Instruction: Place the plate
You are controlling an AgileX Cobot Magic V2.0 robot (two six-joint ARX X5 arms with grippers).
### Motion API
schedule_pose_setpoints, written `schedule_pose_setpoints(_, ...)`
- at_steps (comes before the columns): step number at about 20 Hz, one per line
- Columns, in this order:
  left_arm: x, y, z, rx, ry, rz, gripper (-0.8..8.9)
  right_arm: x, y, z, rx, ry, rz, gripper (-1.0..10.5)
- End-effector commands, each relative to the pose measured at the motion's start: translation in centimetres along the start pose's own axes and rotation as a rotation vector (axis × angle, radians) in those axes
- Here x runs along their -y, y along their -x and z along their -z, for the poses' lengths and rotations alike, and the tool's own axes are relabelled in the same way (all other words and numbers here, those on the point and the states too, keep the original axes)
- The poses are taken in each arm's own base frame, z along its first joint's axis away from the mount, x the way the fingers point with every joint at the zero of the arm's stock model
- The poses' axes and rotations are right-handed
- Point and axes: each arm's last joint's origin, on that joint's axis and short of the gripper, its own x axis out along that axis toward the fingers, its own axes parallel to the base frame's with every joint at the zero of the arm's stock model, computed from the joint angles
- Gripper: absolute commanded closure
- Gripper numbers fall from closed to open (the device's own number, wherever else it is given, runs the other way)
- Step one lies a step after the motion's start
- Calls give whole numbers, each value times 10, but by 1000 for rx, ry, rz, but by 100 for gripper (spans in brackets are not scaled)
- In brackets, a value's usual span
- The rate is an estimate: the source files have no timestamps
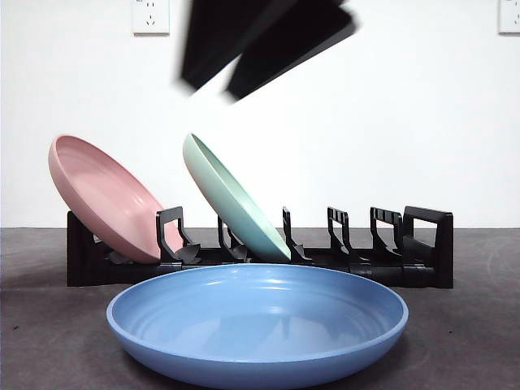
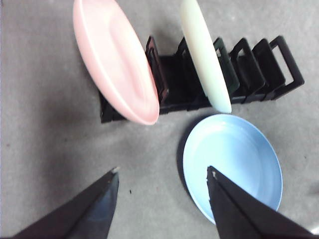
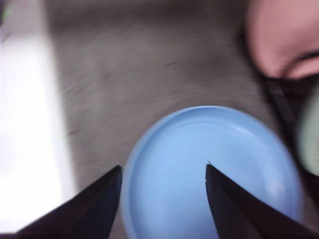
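The blue plate [image 1: 257, 325] is lying flat on the grey bench [image 1: 49, 325], just in front of the black rack [image 1: 422, 244]. In that rack a pink plate [image 1: 106, 199] and a green plate [image 1: 236, 199] are leaning in separate slots. The left pincer [image 2: 162, 172] is hanging above the rack's front side, jaws wide apart and gripping nothing. The right pincer [image 3: 162, 167] is hanging over the blue plate, likewise spread and gripping nothing.

White wall [image 1: 73, 97], two sockets [image 1: 150, 15]
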Motion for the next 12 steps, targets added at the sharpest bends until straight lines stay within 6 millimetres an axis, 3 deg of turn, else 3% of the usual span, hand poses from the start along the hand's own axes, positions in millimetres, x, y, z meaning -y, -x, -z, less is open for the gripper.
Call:
schedule_pose_setpoints(1,2,2,-8,43,15,10,532,23,19,-3,67,-110,69,680)
schedule_pose_setpoints(6,-1,-11,-27,121,91,25,527,80,63,15,147,-345,272,680)
schedule_pose_setpoints(12,-19,-64,-57,2,186,-91,527,101,82,35,110,-467,322,680)
